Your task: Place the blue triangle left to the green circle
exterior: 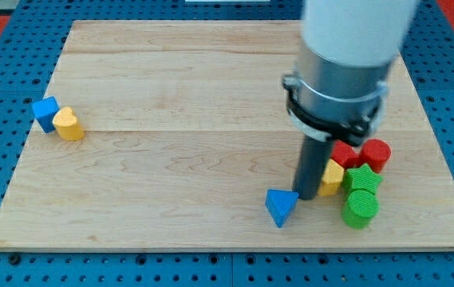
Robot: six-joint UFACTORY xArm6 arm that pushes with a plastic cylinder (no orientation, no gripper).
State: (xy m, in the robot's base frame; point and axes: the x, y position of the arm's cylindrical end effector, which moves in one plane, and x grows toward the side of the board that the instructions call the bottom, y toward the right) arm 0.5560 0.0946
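Note:
The blue triangle [281, 206] lies near the view's bottom, right of centre, on the wooden board [171, 88]. The green circle [360, 208] lies to its right, with a gap between them. My tip [306, 194] stands just to the upper right of the blue triangle, touching or almost touching its right corner, and to the left of the green circle. The rod hangs from the large white and grey arm body [338, 72].
A green star [363, 178], a yellow block [331, 176], a red block [344, 155] and a red cylinder [376, 154] cluster above the green circle. A blue block [45, 112] and a yellow block [69, 124] sit at the board's left edge.

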